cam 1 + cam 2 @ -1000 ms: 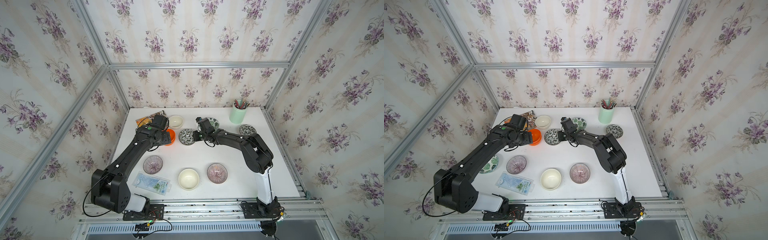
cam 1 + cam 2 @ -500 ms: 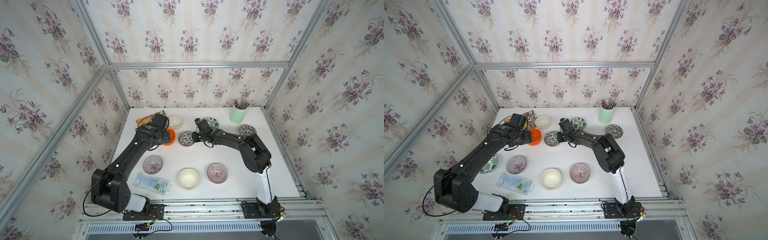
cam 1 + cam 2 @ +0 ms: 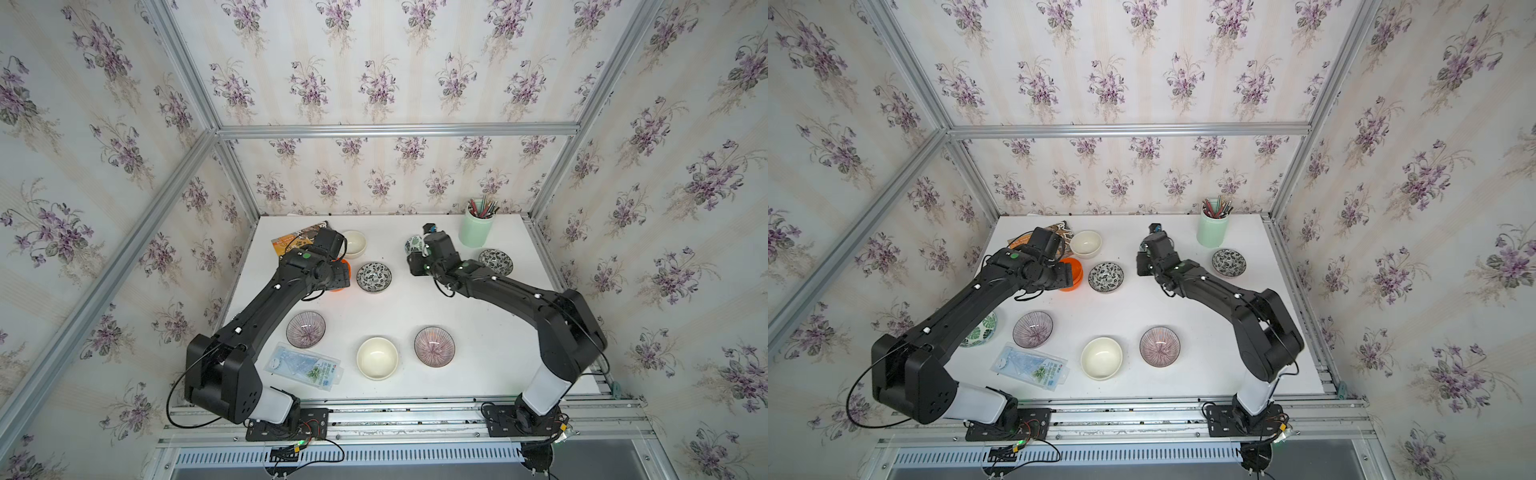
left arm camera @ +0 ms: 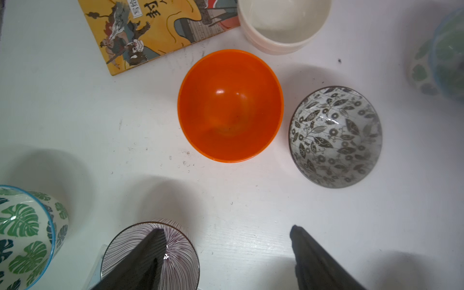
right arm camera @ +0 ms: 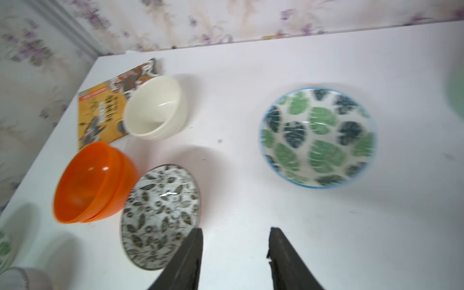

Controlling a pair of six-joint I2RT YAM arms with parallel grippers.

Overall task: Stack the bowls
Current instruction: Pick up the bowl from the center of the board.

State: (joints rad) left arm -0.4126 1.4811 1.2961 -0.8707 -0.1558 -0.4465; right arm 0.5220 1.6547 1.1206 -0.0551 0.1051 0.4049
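The orange bowl (image 4: pixel 230 105) looks like smooth, glossy plastic with bright highlights. The black-white leaf bowl (image 4: pixel 335 136) shows a shiny glaze over fine crackle. The green leaf bowl (image 5: pixel 317 136), cream bowl (image 4: pixel 283 22) and purple striped bowl (image 3: pixel 434 346) are glossy too. The tabletop (image 4: pixel 251 213) is matt white, faintly grained and scuffed. The booklet (image 4: pixel 150 30) is printed paper, the packet (image 3: pixel 304 365) clear shiny plastic, the frame bar (image 3: pixel 395 130) brushed metal. The left tool (image 4: pixel 227 228) has matt black, finely textured fingers (image 4: pixel 316 263).
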